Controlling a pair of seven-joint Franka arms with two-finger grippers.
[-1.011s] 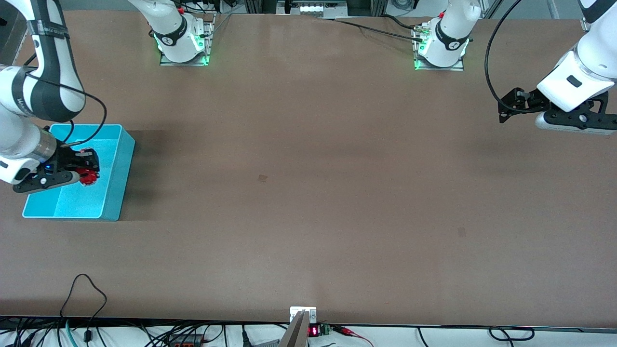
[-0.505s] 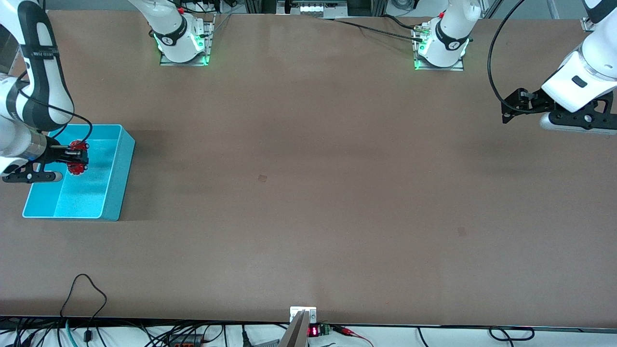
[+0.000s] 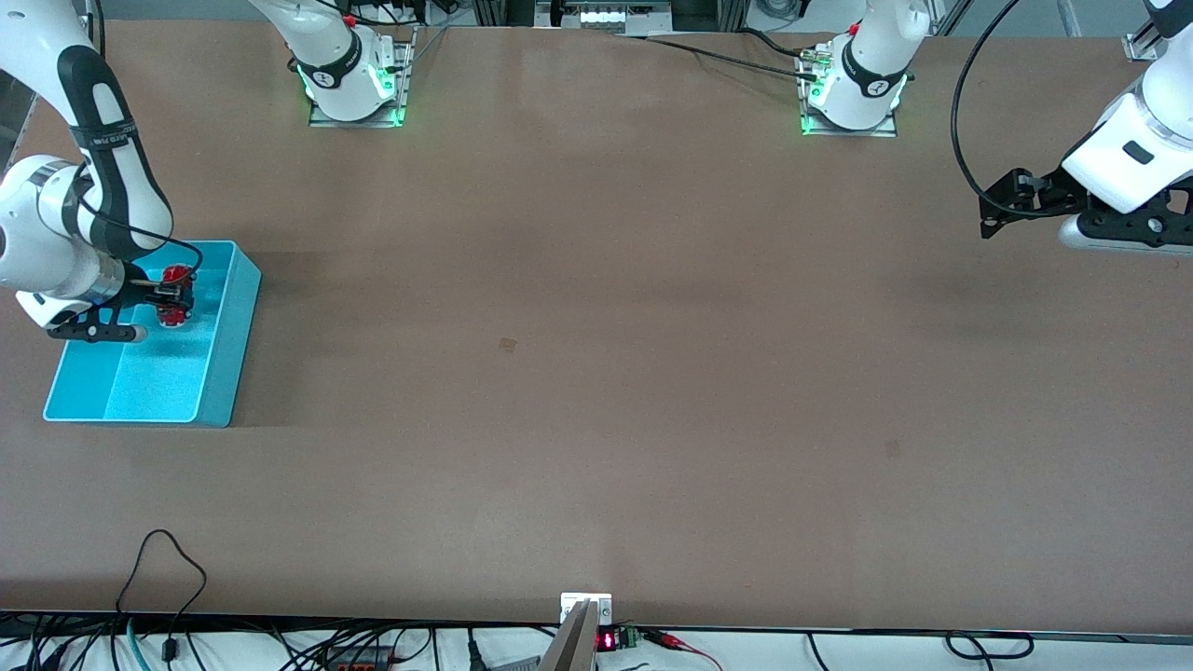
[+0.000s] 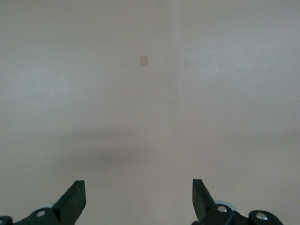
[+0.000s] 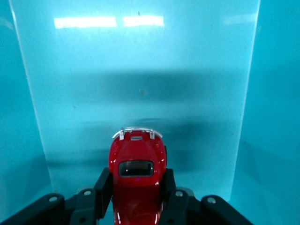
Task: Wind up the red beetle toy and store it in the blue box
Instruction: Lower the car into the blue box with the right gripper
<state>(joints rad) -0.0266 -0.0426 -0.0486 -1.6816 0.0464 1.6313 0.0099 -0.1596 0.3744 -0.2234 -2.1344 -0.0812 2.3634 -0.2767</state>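
The red beetle toy (image 3: 173,296) is a small glossy red car held in my right gripper (image 3: 172,300), which is shut on its sides over the inside of the blue box (image 3: 231,328). In the right wrist view the toy (image 5: 137,176) sits between the two black fingers (image 5: 103,187) with the box floor (image 5: 140,70) below it. The box is a cyan bin at the right arm's end of the table. My left gripper (image 3: 995,207) is open and empty, held above bare table at the left arm's end; its fingertips (image 4: 75,199) show wide apart.
The brown table (image 3: 596,373) spreads between the arms. A small square mark (image 3: 507,345) lies near its middle and shows in the left wrist view (image 4: 144,60). Cables hang along the table edge nearest the camera.
My right gripper has moved with the toy over the box toward the robots' bases and seems lower in it. My left arm has drifted slightly toward its end of the table.
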